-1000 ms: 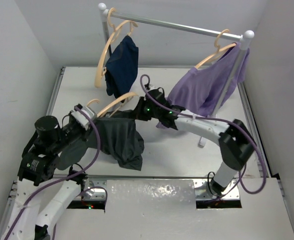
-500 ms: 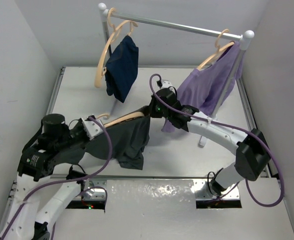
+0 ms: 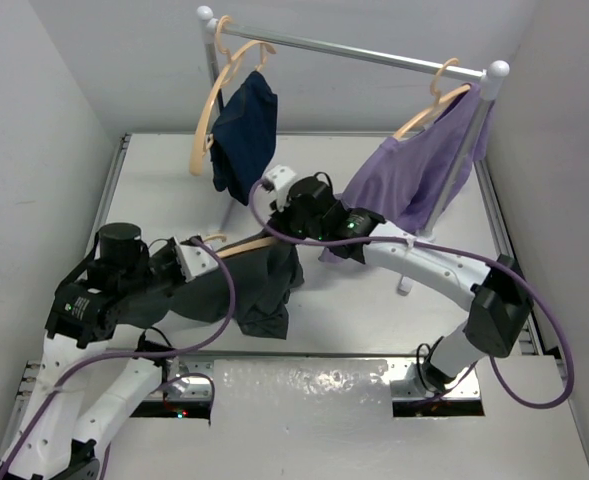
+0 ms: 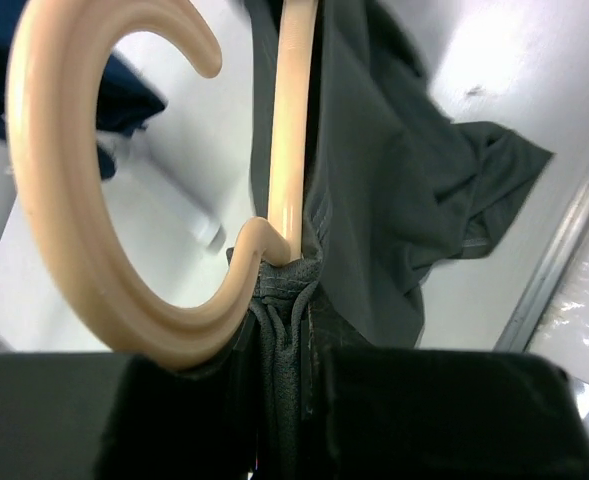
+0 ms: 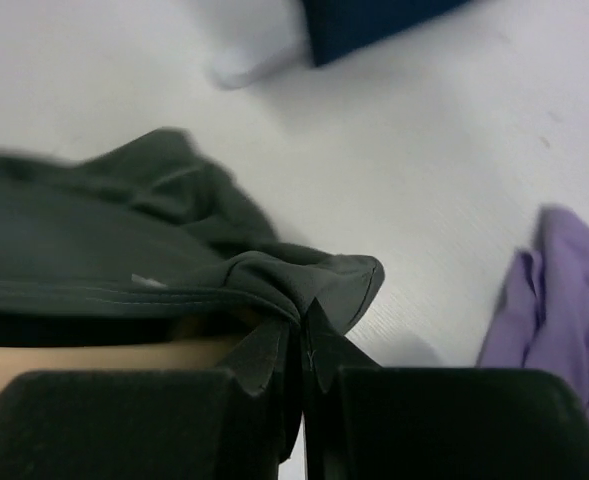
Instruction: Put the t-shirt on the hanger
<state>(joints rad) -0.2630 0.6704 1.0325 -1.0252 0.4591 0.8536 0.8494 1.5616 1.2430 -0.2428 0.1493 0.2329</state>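
Note:
The dark charcoal t-shirt (image 3: 254, 285) hangs over the pale tan hanger (image 3: 249, 244), held above the table between the arms. My left gripper (image 3: 196, 258) is shut on the t-shirt's bunched collar (image 4: 279, 330) at the base of the hanger's hook (image 4: 64, 190). The hanger's arm (image 4: 292, 120) runs away from it under the cloth. My right gripper (image 3: 292, 222) is shut on a fold of the t-shirt (image 5: 304, 290) at the hanger's far end, and the hanger (image 5: 94, 362) shows beneath the cloth.
A clothes rail (image 3: 349, 48) stands at the back. A navy garment (image 3: 244, 130) hangs on its own hanger at the left and a lilac shirt (image 3: 409, 175) on another at the right. The rail's foot (image 3: 406, 285) stands by the right arm.
My right gripper has risen slightly with the t-shirt fold. My left gripper has shifted right. The t-shirt now bunches closer between them and the hanger lies flatter.

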